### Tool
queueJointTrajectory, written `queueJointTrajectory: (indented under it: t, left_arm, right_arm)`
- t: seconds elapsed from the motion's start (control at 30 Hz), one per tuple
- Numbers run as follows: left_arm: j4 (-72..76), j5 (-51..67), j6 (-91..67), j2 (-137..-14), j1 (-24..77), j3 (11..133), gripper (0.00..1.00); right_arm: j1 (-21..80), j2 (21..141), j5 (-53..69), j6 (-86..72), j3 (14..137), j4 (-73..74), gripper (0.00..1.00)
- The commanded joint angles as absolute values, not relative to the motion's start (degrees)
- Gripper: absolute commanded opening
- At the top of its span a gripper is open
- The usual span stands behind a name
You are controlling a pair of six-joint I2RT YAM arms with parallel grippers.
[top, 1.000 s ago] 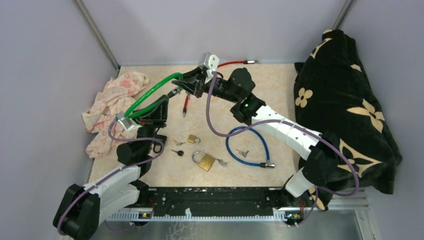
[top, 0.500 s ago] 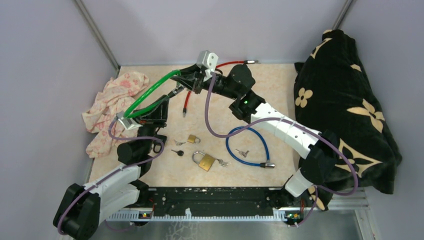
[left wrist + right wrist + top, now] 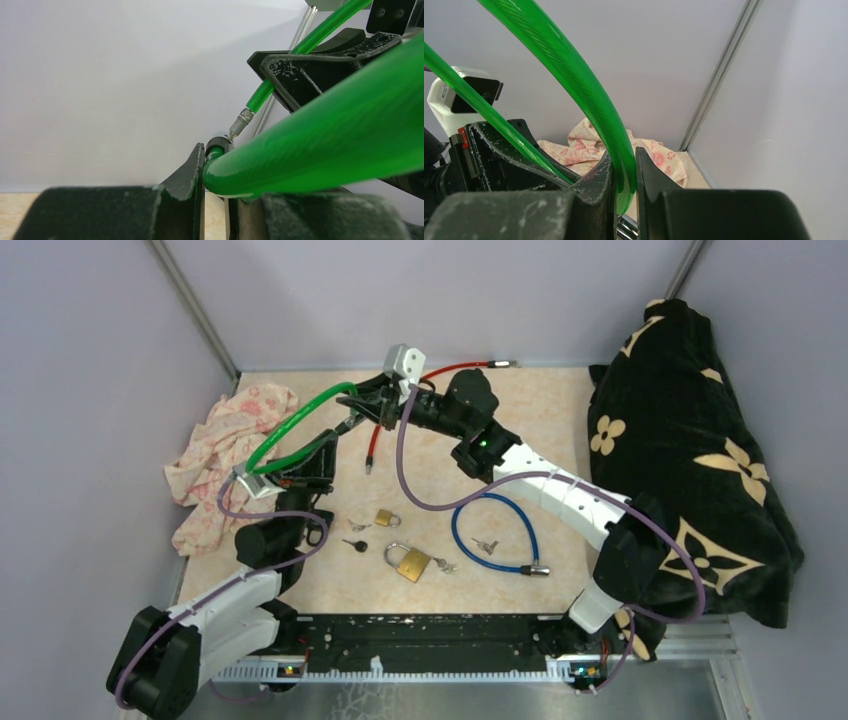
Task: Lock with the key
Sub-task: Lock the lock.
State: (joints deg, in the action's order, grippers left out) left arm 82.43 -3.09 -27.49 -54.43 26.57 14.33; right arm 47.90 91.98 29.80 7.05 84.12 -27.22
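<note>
The left end effector (image 3: pixel 214 172) clamps the green cable (image 3: pixel 325 150), whose metal tip (image 3: pixel 243 118) hangs just above the fingers

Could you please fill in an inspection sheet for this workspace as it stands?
Surface: beige marbled tabletop, with items scattered on it.
Job's things: green cable lock held above the tabletop; its metal end pin appears to be outside the barrel. Black-headed key lies loose.
Clutter: red cable lock, blue cable lock, large brass padlock, small brass padlock, pink floral cloth, black flowered blanket.
Grippers: left gripper and right gripper are each shut on the green cable lock.
Cables: purple cables loop along both arms.
Surroundings: lilac walls; nothing else seen.
</note>
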Motion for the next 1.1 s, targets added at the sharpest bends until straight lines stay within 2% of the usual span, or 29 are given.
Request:
queueJointTrajectory:
  t: [0.0,0.33,0.57,0.77,0.9,0.97,1.07]
  left_arm:
    - [85.2,-3.6,-28.7,-54.3,26.4,16.4,0.0]
    - [85.4,-4.0,-29.1,-54.2,26.3,16.5,0.0]
    - [85.6,-5.1,-29.2,-54.0,26.3,16.4,0.0]
    - [85.6,-5.2,-29.2,-54.0,26.4,16.4,0.0]
    - [85.4,-5.1,-28.9,-53.9,26.3,16.3,0.0]
    - [85.4,-4.9,-28.8,-54.0,26.3,16.3,0.0]
    - [85.2,-4.7,-28.7,-54.1,26.3,16.2,0.0]
  right_arm:
    - [49.2,91.5,31.2,7.4,84.6,-28.2,0.0]
    - [49.2,92.8,31.7,7.8,80.8,-31.2,0.0]
    - [48.5,94.2,34.9,4.2,74.9,-40.0,0.0]
    - [47.2,95.9,37.4,0.4,74.1,-41.2,0.01]
    - [46.3,95.5,37.0,-2.2,73.3,-41.9,0.12]
    - [46.2,94.9,36.7,-2.0,73.3,-40.8,0.24]
    - [46.0,93.7,37.2,-0.9,75.1,-36.0,0.49]
